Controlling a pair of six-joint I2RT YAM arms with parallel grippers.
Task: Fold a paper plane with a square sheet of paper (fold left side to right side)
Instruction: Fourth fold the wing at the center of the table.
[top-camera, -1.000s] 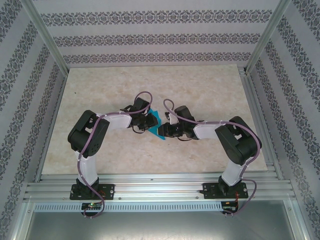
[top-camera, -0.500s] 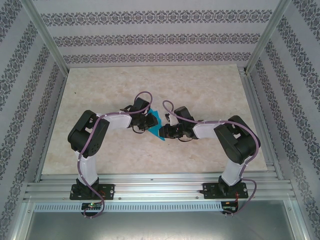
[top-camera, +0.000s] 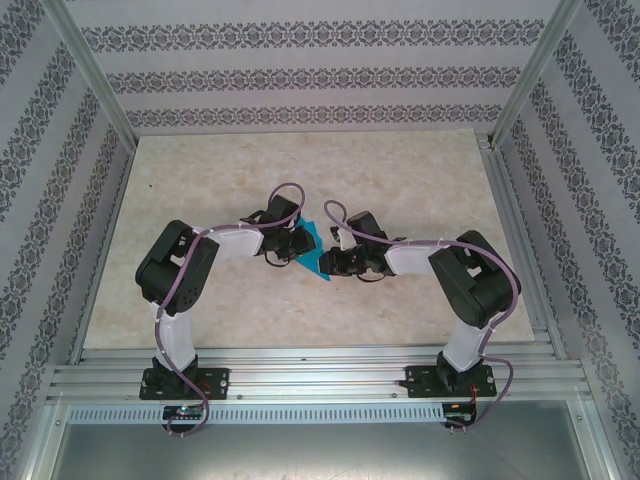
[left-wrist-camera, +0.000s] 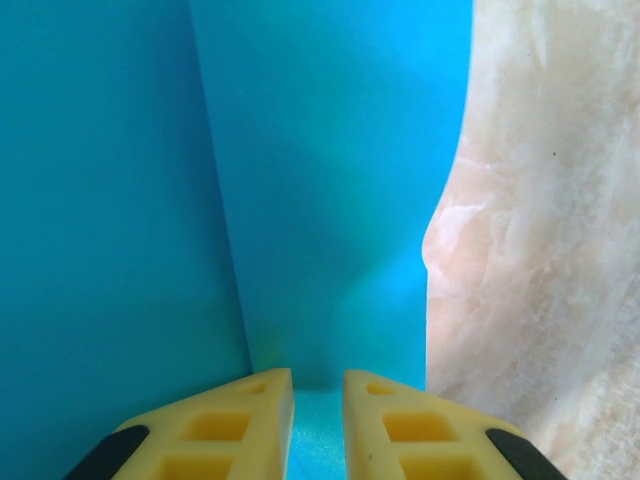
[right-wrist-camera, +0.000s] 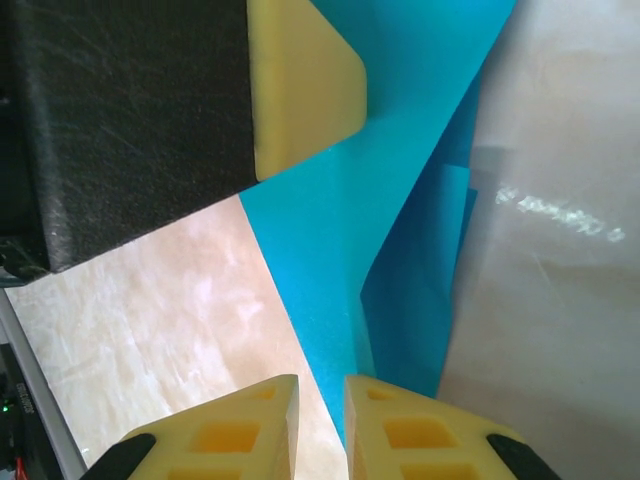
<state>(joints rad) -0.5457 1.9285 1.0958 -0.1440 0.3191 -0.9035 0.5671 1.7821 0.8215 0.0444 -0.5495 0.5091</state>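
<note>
The cyan-blue square sheet of paper (top-camera: 312, 252), partly folded with a sharp crease, sits mid-table between my two grippers. My left gripper (top-camera: 297, 250) meets it from the left. In the left wrist view the paper (left-wrist-camera: 330, 180) fills the narrow slot of the left gripper (left-wrist-camera: 318, 375), whose jaws are drawn close on it. My right gripper (top-camera: 333, 262) meets the sheet from the right. In the right wrist view the paper (right-wrist-camera: 400, 200) has a darker flap standing up. Its edge runs into the narrow slot of the right gripper (right-wrist-camera: 320, 380). The left gripper's finger (right-wrist-camera: 300, 80) rests on the sheet's far end.
The marble-patterned table (top-camera: 400, 180) stretches bare around the arms. Patterned walls and an aluminium frame (top-camera: 515, 95) enclose it on three sides. Both arms reach inward, elbows out, with purple cables (top-camera: 290, 190) looping above the wrists.
The right gripper has stayed almost still, and the paper between the two grippers looks the same. The left arm has hardly moved.
</note>
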